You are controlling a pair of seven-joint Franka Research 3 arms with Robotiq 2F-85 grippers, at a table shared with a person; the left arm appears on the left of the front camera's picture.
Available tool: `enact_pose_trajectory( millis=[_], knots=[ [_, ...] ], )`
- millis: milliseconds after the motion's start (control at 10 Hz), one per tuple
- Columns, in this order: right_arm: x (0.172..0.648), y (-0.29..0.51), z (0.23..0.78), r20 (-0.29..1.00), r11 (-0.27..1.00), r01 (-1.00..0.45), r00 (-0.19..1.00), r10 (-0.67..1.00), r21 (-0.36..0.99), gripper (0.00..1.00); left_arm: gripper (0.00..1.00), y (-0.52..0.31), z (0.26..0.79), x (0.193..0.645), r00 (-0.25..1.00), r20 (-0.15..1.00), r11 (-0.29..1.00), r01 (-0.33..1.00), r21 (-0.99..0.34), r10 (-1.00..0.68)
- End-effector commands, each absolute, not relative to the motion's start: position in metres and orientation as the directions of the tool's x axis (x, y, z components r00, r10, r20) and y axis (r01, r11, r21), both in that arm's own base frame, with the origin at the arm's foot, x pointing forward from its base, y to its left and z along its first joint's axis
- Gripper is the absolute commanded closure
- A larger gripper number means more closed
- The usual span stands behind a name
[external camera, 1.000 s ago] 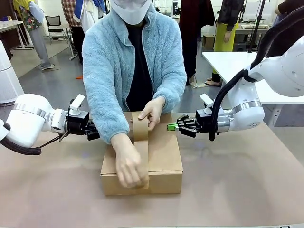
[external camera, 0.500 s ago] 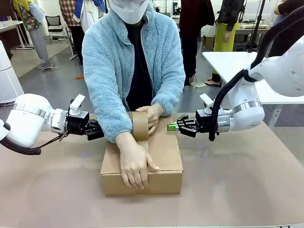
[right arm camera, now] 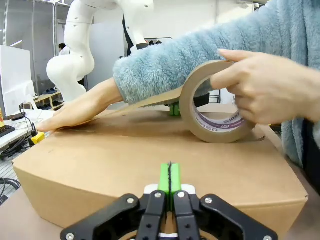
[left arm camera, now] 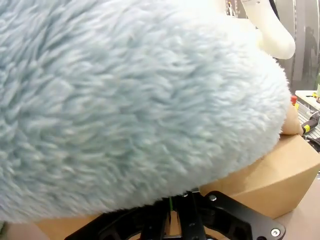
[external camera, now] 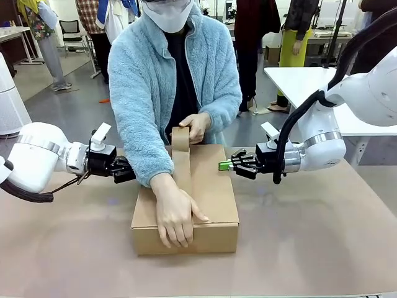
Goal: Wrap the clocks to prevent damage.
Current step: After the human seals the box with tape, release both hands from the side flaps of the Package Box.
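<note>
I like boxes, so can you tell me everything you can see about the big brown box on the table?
The cardboard box is plain brown, flat and rectangular, lying closed on the table between the two robot arms. A strip of brown tape runs down the middle of its top. The person's one hand presses flat on the near edge, while the other hand holds the tape roll at the far edge. The right claw, shut, sits at its side; the left claw is by the opposite side.

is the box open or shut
Shut: the box's flaps lie flat. A person presses tape along the top seam with one hand and pulls the roll back.
</note>
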State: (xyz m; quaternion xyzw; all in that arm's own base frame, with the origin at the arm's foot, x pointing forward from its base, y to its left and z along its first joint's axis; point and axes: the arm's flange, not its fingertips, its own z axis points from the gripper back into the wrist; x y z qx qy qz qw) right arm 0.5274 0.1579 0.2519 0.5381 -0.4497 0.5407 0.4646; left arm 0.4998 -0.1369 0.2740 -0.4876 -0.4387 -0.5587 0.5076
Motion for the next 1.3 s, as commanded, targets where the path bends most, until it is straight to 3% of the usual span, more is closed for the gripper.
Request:
enact_pose_trajectory(
  millis=[0, 1200],
  knots=[
    [0.5246, 0.1595, 0.2498, 1.000, -0.149, -0.989, 0.003, 0.022, 0.006, 0.99, 0.99, -0.1379, 0.2714, 0.5002, -0.009, 0.990, -0.095, 0.995, -0.005, -0.143],
    [0.5246, 0.1595, 0.2498, 1.000, -0.149, -0.989, 0.003, 0.022, 0.006, 0.99, 0.99, -0.1379, 0.2714, 0.5002, -0.009, 0.990, -0.095, 0.995, -0.005, -0.143]
  ],
)
